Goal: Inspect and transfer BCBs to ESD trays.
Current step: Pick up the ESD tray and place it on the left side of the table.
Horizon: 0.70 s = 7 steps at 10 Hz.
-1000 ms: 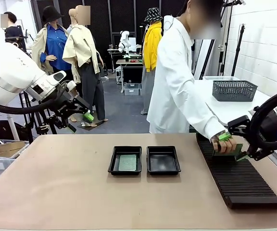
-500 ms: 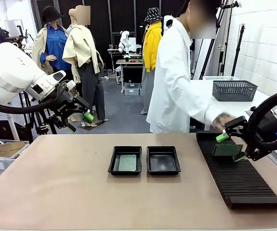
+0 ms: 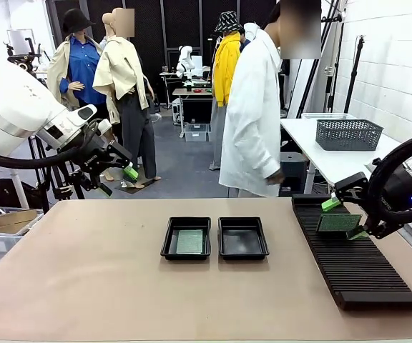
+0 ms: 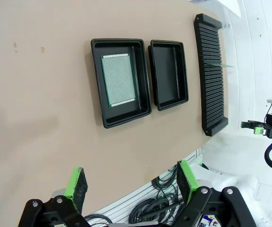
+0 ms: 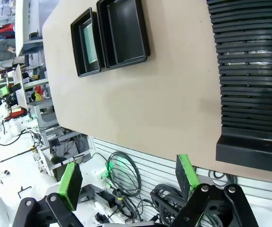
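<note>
Two white robot arms work over a tan counter (image 3: 84,271). The left claw (image 4: 130,177) hangs high off the counter's edge, its green pads spread wide with nothing between them. Well ahead of it lies a shallow glossy black tray (image 4: 97,85) holding one thin green rectangular circuit board (image 4: 119,79) flat on its floor. Just beyond that tray sits a matching empty black tray (image 4: 168,75). The right claw (image 5: 129,177) is likewise wide open and empty, hovering by a long black ribbed rack (image 3: 356,275). A second green circuit board (image 3: 338,224) stands on edge in a rack slot close beside this claw. From the front it lines up with the pads, but whether they bracket it cannot be told. A person in a white coat (image 3: 252,121) stands across the counter, hands off the rack. The standing board looks light, stiff and brittle, with a slick face. It would best be pinched gently by two opposite edges and lifted straight up out of the slot, so it neither snags nor flexes.
</note>
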Each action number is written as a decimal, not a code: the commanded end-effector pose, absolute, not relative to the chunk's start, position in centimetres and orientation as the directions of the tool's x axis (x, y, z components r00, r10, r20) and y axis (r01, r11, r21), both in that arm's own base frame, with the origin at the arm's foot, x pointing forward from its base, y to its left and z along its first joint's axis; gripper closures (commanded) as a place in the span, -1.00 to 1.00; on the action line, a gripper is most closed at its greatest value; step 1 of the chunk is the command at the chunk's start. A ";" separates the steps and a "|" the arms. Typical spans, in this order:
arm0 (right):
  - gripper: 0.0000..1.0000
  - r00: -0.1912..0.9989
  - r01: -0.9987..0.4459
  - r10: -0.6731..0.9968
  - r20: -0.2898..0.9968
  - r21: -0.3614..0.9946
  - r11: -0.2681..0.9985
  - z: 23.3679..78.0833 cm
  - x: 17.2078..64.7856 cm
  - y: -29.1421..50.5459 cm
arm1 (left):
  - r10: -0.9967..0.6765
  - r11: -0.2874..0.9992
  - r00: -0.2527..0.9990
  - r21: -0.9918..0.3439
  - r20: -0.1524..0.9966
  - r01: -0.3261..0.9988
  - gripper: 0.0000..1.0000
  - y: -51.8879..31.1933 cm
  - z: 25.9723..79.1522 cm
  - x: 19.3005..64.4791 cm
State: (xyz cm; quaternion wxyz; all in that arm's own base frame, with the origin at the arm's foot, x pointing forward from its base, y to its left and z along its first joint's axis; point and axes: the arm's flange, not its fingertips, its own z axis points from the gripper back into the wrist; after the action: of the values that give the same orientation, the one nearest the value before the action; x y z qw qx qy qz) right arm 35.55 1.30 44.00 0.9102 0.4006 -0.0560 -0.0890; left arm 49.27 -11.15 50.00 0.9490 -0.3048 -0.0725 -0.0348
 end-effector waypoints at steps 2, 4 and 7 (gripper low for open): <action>-1.00 0.976 0.122 -0.215 0.032 0.736 0.665 43.9 35.7 1.5 | -0.017 0.814 0.990 -0.573 0.137 0.094 -1.00 -11.2 50.2 49.2; -1.00 0.972 0.111 -0.227 0.055 0.748 0.655 44.1 36.7 0.6 | -0.022 0.812 0.990 -0.574 0.141 0.100 -1.00 -11.1 50.2 49.1; -1.00 0.975 0.064 -0.205 0.087 0.771 0.633 45.2 41.1 -1.3 | -0.064 0.828 0.989 -0.547 0.134 0.128 -1.00 -11.5 50.1 49.0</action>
State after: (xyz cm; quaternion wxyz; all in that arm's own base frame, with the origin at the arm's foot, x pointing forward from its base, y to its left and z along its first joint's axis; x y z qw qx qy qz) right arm 38.99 -1.05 45.47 0.9053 0.4074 -0.0800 -0.0895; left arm 49.04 -11.32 49.79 0.9500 -0.3034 -0.0619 -0.0406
